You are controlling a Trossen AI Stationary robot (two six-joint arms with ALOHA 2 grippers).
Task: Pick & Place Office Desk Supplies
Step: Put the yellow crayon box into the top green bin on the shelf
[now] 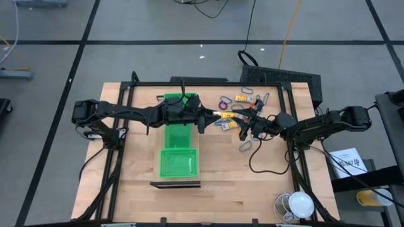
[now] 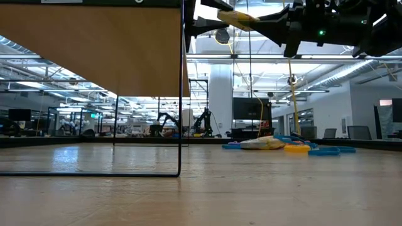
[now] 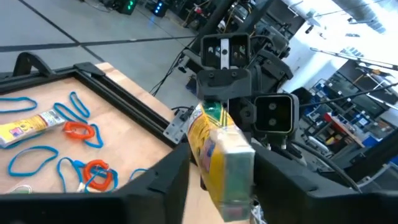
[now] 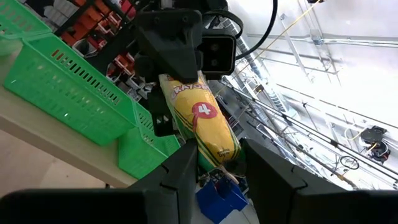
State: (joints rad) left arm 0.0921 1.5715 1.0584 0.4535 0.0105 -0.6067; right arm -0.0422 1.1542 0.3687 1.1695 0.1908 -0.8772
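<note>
Spanning the gap between both arms: a small yellow crayon box point(image 4: 202, 121), flat-sided cardboard with a red disc marked 4 and green trim, lifted above the table.
Crayon box, hold: the right gripper pinches one end, the left is closing on the other, over the table's middle just right of the green tray point(image 1: 178, 140).
Left gripper point(image 1: 208, 118): dark fingers closing on the box end; arm reaches in high from the left edge, stretched across the tray's far compartment.
Right gripper point(image 1: 238, 124): dark fingers closed on the opposite box end; arm extends from the right edge, elbow bent, wrist level.
Green tray: long moulded plastic with slotted lattice walls, set lengthwise at the table centre.
Remaining supplies: thin blue loops point(image 3: 31, 158), glossy and limp, lying flat on the wood; orange-red loops point(image 3: 79, 130) tangled among them; two yellow rectangular packets point(image 3: 28, 127) beside them; purple loop point(image 1: 224, 102) near the far rail.
Supplies, location: scattered on the far right part of the table, beyond the two grippers.
Table point(image 1: 221, 183): pale wood planks, matte, bounded by a black metal frame.
</note>
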